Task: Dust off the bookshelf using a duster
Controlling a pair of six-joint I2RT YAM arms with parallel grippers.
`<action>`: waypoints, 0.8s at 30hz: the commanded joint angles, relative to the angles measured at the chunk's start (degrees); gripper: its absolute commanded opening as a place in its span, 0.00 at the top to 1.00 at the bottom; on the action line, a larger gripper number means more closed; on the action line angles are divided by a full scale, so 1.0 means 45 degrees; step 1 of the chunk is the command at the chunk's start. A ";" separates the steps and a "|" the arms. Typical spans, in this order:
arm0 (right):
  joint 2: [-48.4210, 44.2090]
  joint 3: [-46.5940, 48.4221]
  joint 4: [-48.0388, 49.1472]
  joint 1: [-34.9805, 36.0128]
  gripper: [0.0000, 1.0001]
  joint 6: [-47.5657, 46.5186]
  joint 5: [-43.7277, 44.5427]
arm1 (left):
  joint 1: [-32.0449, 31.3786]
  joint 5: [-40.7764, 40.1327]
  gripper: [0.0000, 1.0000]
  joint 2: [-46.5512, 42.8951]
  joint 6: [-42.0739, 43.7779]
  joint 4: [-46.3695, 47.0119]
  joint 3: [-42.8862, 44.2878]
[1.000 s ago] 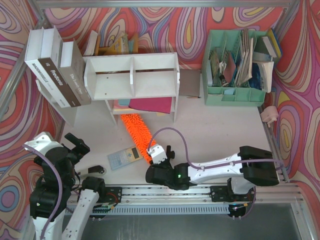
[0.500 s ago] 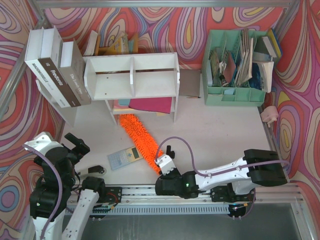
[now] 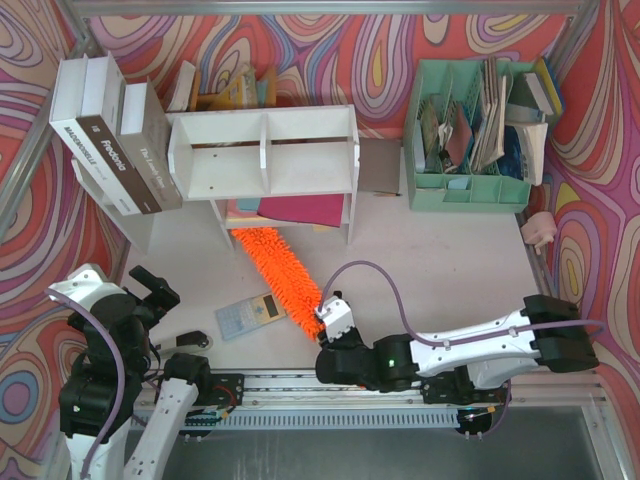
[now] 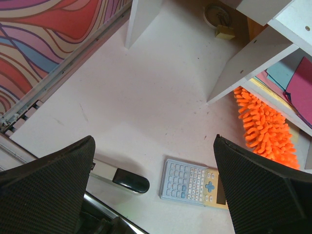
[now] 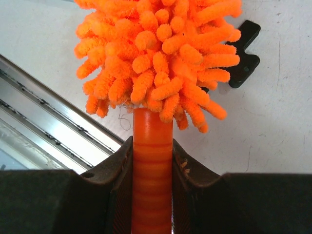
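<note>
The white bookshelf point(image 3: 262, 150) stands on legs at the back, with one leg point(image 4: 243, 63) showing in the left wrist view. The fluffy orange duster point(image 3: 278, 272) lies slanted on the table, its far tip under the shelf's left half. My right gripper point(image 3: 328, 322) is shut on its orange handle point(image 5: 152, 161), which stands between the jaws with the fluffy head point(image 5: 161, 53) just beyond them. My left gripper point(image 3: 152, 288) hangs open at the near left, holding nothing, its fingers point(image 4: 48, 185) wide apart above the table. The duster's head point(image 4: 265, 126) shows at its right.
A calculator point(image 3: 250, 315) point(image 4: 195, 183) and a black-and-white stapler-like thing point(image 4: 119, 178) lie near the left gripper. Big white and brown books point(image 3: 110, 145) lean left of the shelf. A mint-green organizer point(image 3: 465, 190) stands back right. A small black part point(image 5: 243, 53) lies beside the duster.
The right arm has swung right and toward the near edge, taking the handle with it. The duster still lies with its far tip under the shelf. The left arm has not moved.
</note>
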 commanded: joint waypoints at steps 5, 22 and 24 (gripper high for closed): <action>0.0268 0.0007 -0.0060 0.0060 1.00 0.0334 0.0819 | 0.0092 0.0014 0.02 0.0053 0.0176 0.0174 -0.0174; -0.2016 -0.1467 -0.0445 0.0077 1.00 -0.1169 -0.0540 | 0.0092 0.0024 0.02 0.0094 0.0177 0.0159 -0.0174; -0.2538 -0.1540 -0.0937 0.0106 1.00 -0.1289 -0.0739 | 0.0107 0.0024 0.02 0.0097 0.0176 0.0174 -0.0174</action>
